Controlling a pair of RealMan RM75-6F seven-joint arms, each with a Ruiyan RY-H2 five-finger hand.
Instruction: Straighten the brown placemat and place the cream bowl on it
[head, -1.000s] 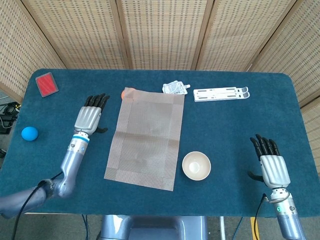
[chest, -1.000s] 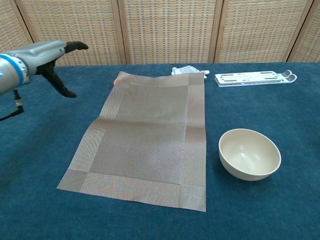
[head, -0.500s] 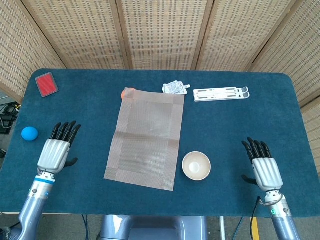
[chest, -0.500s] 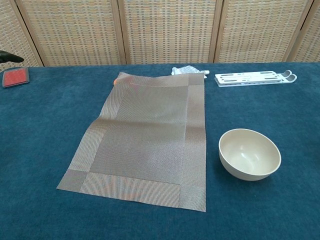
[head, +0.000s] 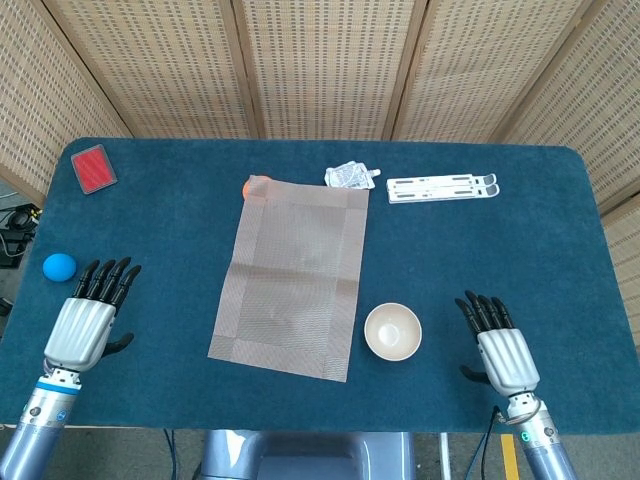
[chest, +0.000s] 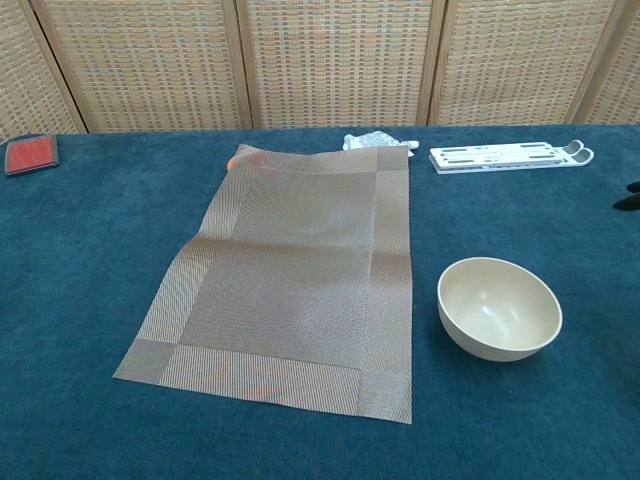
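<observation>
In the head view, the left hand (head: 82, 325) is hovering at the lower left of the frame, palm down, its dark fingers (head: 105, 280) extended and slightly fanned, holding nothing and touching nothing. The right hand (head: 500, 352) is sitting at the lower right, likewise flat with fingers (head: 482, 311) stretched forward and a little apart, gripping nothing; only a dark fingertip is showing at the right edge of the chest view. The brown placemat (head: 295, 274) is lying flat across the middle of the blue table (head: 480, 250), skewed so its lower end is drifting leftward. The cream bowl (head: 392, 331) is standing upright on the cloth just beside the placemat's lower right corner, between the placemat and the right hand, apart from both hands.
</observation>
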